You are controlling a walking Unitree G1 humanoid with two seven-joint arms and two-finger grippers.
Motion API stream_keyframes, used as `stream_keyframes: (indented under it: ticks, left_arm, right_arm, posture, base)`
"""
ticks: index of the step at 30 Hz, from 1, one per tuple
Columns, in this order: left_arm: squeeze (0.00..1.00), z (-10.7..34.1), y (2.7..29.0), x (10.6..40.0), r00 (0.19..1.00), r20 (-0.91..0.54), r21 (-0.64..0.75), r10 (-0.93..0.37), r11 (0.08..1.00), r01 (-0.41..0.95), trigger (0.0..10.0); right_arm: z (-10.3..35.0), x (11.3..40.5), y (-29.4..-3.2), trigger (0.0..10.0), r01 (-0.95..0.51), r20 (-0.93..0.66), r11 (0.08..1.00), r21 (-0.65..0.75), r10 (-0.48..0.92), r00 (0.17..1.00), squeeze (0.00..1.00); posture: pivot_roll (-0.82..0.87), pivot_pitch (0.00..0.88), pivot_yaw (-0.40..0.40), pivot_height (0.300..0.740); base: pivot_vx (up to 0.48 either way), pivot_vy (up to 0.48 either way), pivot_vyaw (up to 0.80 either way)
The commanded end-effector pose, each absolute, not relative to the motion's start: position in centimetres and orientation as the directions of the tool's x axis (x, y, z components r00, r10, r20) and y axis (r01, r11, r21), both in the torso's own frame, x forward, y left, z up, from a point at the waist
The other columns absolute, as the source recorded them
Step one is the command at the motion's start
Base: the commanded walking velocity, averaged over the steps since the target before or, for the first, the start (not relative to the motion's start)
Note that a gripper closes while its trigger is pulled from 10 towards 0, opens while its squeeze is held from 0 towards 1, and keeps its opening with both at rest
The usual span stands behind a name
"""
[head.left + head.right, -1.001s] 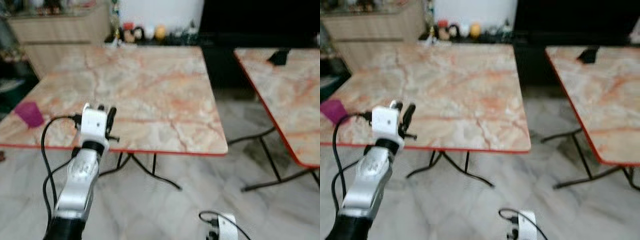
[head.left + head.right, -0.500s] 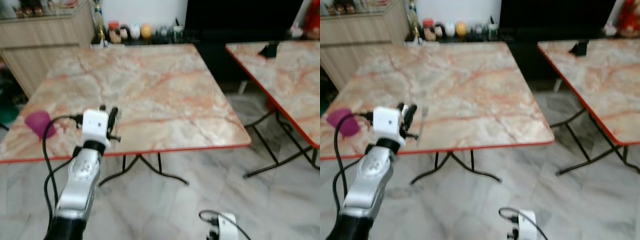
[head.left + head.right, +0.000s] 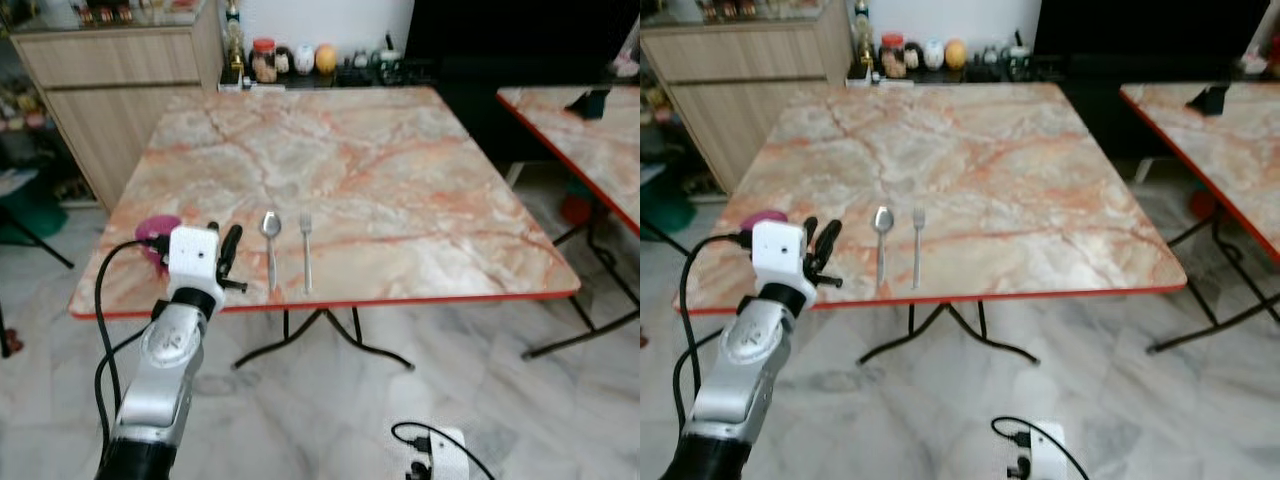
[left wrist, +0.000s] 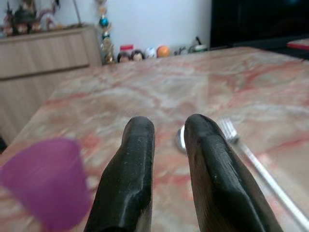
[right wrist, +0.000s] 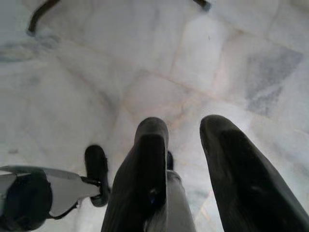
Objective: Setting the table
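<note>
- Head views: the left gripper [image 3: 222,243] is raised at the near edge of the marble worktop [image 3: 400,180], fingers close together with just a narrow gap and nothing in them. The spoon [image 3: 270,245] and fork [image 3: 306,245] lie side by side at about 3 o'clock from it, spoon nearer. Both long axes run 12-to-6, bowl and tines at the 12 end, handles toward the robot. The purple cup [image 3: 156,232] sits just past the gripper at 9 o'clock. I'd say the left arm is clearly the nearer one for any of these.
- Left wrist view: looking along the fingers [image 4: 128,179], the cup is off to one side, the spoon bowl and fork peek out on the other. Nothing between the fingers.
- Right wrist view: the right gripper [image 5: 186,145] hangs idle over the tiled floor [image 5: 96,58], fingers a little apart, empty.
</note>
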State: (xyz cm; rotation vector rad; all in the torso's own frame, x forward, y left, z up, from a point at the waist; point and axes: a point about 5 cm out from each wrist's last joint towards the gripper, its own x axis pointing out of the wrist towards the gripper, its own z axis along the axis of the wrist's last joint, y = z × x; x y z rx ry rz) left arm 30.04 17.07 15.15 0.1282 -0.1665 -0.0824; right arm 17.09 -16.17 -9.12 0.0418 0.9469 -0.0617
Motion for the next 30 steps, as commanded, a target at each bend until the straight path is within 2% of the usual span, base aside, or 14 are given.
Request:
stream_keyframes:
  ticks: [1, 12, 25, 30]
  left_arm:
    - [0.0, 14.8, 17.0, 29.9, 0.984, 0.151, 0.119, -0.098, 0.99, 0.081, 10.0]
    - [0.0, 12.8, 17.9, 28.9, 0.99, 0.118, 0.143, -0.083, 0.988, 0.066, 10.0]
    - [0.0, 13.2, 17.5, 29.1, 0.985, 0.143, 0.181, -0.097, 0.981, 0.07, 10.0]
    - [0.0, 13.3, 17.5, 29.2, 0.985, 0.146, 0.185, -0.091, 0.981, 0.064, 10.0]
  right_arm:
    - [-9.1, 17.0, -16.5, 10.0, 0.08, -0.812, 0.997, 0.002, -0.045, 0.581, 0.0]
    - [-9.1, 17.0, -16.5, 10.0, 0.079, -0.812, 0.997, 0.001, -0.045, 0.582, 0.0]
    - [-9.1, 17.0, -16.6, 10.0, 0.074, -0.812, 0.997, -0.001, -0.044, 0.583, 0.0]
    - [-9.1, 17.0, -16.5, 10.0, 0.073, -0.813, 0.997, -0.001, -0.043, 0.581, 0.0]
  posture:
    - [0.07, 0.0, -0.019, 0.74]
    - [0.07, 0.0, -0.021, 0.74]
    - [0.07, 0.0, -0.022, 0.74]
    - [0.07, 0.0, -0.02, 0.74]
  base:
    - [0.0, 0.0, 0.0]
    - [0.0, 0.0, 0.0]
    - [0.0, 0.0, 0.0]
    - [0.0, -0.469, 0.0]
